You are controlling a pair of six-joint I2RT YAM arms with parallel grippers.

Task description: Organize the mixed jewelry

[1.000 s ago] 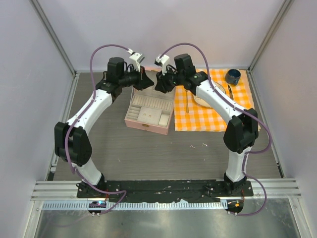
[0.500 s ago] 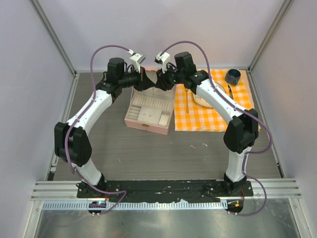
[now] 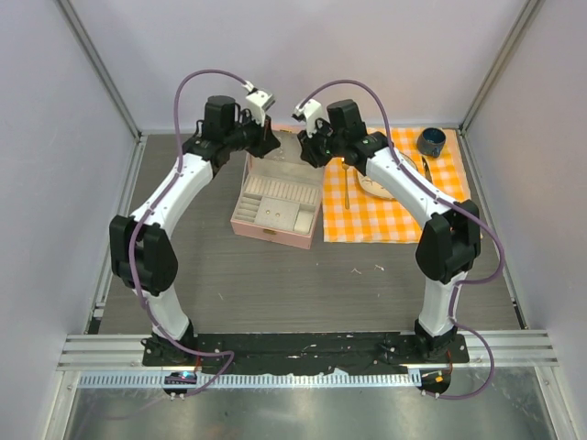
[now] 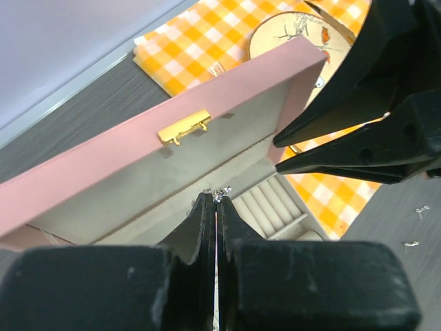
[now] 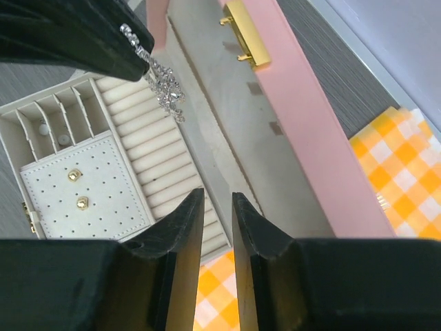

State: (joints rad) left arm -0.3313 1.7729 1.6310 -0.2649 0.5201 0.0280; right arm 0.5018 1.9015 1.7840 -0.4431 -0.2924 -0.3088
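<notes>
Above the open pink case (image 5: 310, 131), left fingers (image 4: 204, 217) are clamping the silvery chain (image 5: 164, 86) by one end, dangling it over the ring rolls (image 5: 155, 162), while right fingers (image 5: 185, 222) are hovering slightly apart and empty, likely to steady it.

Your left fingers (image 4: 203, 231) are matt black, plastic by the look, with a faint grain; your right fingers (image 5: 185, 221) look the same. The chain (image 5: 165, 89), upper left in the right wrist view, is bright, sparkling silvery metal. The case (image 4: 124, 141) has a smooth, matt pink skin, a pale velvety lining (image 5: 227, 138) and a glossy gold-coloured metal clasp (image 4: 185, 127). Your tabletop (image 3: 275, 284) is dark, matt and wood-grained. At the right of the top view lies an orange-and-white checked woven cloth (image 3: 394, 220).
</notes>
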